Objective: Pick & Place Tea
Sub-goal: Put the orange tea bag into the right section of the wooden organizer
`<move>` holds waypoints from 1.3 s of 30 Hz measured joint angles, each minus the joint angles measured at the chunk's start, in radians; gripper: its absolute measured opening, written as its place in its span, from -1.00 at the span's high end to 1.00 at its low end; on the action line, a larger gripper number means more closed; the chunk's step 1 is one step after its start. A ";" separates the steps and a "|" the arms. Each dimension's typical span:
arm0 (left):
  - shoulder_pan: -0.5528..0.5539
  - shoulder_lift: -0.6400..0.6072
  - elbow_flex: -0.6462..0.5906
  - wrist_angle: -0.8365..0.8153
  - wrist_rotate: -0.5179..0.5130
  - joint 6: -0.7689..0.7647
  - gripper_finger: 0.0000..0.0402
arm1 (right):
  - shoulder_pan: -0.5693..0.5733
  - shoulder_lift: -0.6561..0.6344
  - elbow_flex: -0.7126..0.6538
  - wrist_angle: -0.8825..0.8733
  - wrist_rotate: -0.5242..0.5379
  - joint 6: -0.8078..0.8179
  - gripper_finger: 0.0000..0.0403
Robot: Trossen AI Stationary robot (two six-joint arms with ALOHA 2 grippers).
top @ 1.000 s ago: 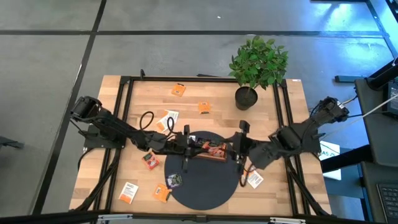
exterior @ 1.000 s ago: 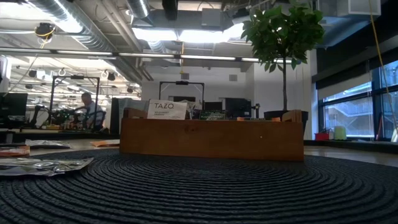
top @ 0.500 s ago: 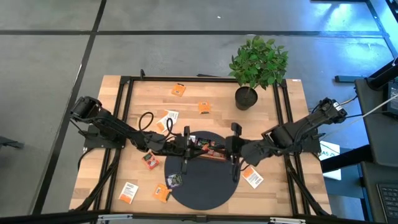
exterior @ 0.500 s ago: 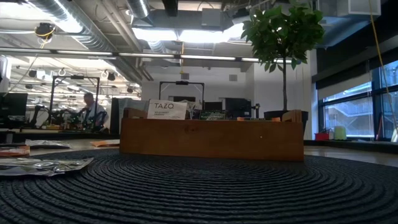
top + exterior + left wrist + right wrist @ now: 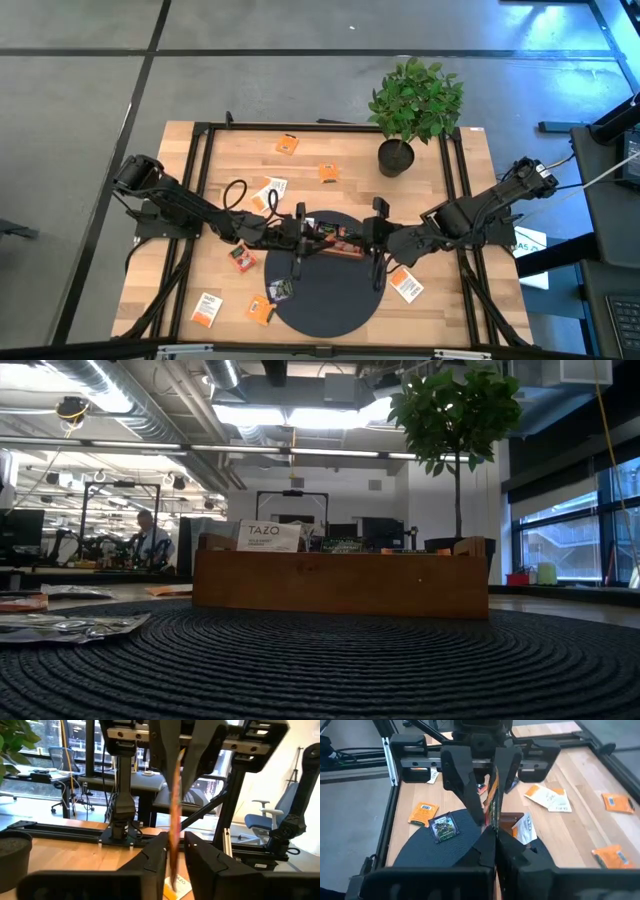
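Note:
A tea sachet (image 5: 175, 820), orange and seen edge-on, stands upright between my two grippers above the wooden tray (image 5: 340, 251) on the dark round mat (image 5: 330, 300). My right gripper (image 5: 492, 845) reaches in from the table's right (image 5: 358, 237) and is shut on it. My left gripper (image 5: 175, 866) reaches in from the left (image 5: 316, 233) and is open, one finger on each side of the sachet's other end with a thin gap on both sides. In the low view the tray (image 5: 340, 585) shows with sachets standing in it. My right gripper pinches the sachet between its two fingers at the end that faces the table's right (image 5: 493, 826). The fingers (image 5: 162, 745) come in slanting down from the right. The sachet stands on edge, flat faces vertical, lifted clear above the tray.
Loose sachets lie around: orange ones (image 5: 288, 144) (image 5: 327, 172) at the far side, a white one (image 5: 268, 190), a red one (image 5: 242, 258), a black one (image 5: 281, 290) on the mat, others (image 5: 207, 310) (image 5: 407, 286) near the front. A potted plant (image 5: 398, 155) stands far right.
My right gripper has swung toward the table's left, away from the white-and-orange sachet near the front right, and come up to my left gripper over the tray. The left arm has kept still.

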 joint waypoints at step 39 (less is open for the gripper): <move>-0.019 -0.191 0.000 -0.380 0.020 -0.078 0.36 | -0.168 0.000 -0.515 0.235 -0.215 0.120 0.98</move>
